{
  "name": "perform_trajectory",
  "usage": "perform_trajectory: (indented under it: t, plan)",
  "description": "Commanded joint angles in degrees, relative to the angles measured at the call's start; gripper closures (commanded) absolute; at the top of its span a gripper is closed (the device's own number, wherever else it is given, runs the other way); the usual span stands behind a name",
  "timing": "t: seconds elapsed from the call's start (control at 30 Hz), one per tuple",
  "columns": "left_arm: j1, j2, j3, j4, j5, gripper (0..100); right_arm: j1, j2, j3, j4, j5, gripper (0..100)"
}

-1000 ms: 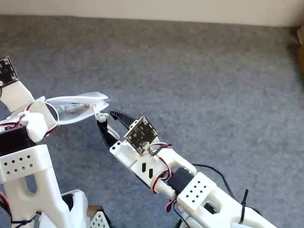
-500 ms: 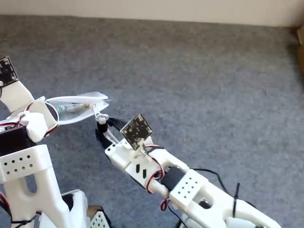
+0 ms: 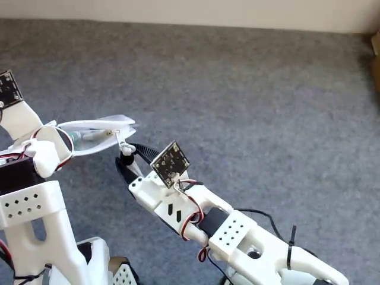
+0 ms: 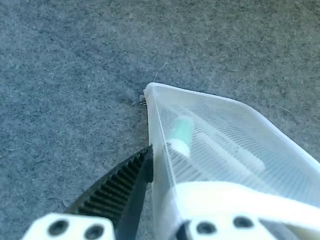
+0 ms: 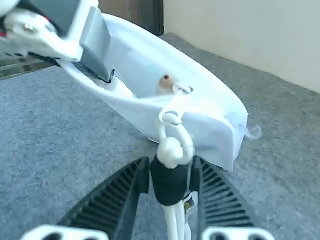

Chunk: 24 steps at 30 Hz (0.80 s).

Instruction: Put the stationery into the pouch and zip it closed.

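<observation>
Step in hand: the zip-up. Stationery (image 4: pixel 181 132) already lies inside the pouch (image 3: pixel 89 127): a green-capped stick and a pale tube beside it, seen through the ribbed clear wall in the left wrist view. No loose item shows on the grey carpet (image 3: pixel 267 89). Left claw (image 4: pixel 159 172) is clamped on one end of the pouch, black jaw outside the wall and white jaw on the other side, holding it raised off the carpet with the free end pointing to 3 o'clock in the high view. Right claw (image 3: pixel 126 161) is closed on the black toggle (image 5: pixel 169 186) of the zip cord, one jaw pressed to each side of it. The white knotted cord (image 5: pixel 172 150) runs from the toggle up to the slider at the pouch's free end and looks taut or close to it. From the right claw, the pouch body lies at about 10 o'clock and its free end at about 12 o'clock, just beside the jaw tips but apart from them; the cord is the only link between the two. How much of the zip stands open cannot be told; something round shows inside near the slider in the right wrist view. Judgement: the next move calls for drawing the toggle along the line of the zip, not across it, while the left claw holds the far end firm as an anchor. Risks: toggle slips from the jaws, or the pouch twists in the left claw's grip.
</observation>
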Motion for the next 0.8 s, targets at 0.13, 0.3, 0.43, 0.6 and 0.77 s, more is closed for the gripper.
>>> perform_trajectory:
  t: [0.13,0.3,0.43,0.6,0.77]
  plan:
    - [1.1,0.22,0.04,-0.97,-0.53,94,0.75,-0.13,-2.95,-1.54,-0.35,90.7]
    - [1.1,0.22,0.04,-0.97,-0.53,94,2.59,-0.13,-2.95,-1.54,4.48,99.0]
    - [1.1,0.22,0.04,-0.88,-0.53,95,2.86,-0.13,-2.95,-1.19,5.19,99.4]
    - [1.1,0.22,0.04,-0.88,-0.53,95,2.95,-0.13,-2.86,-0.92,5.27,99.5]
    - [1.1,0.22,0.04,-0.88,-0.53,95,2.95,-0.13,-3.38,6.11,5.27,99.5]
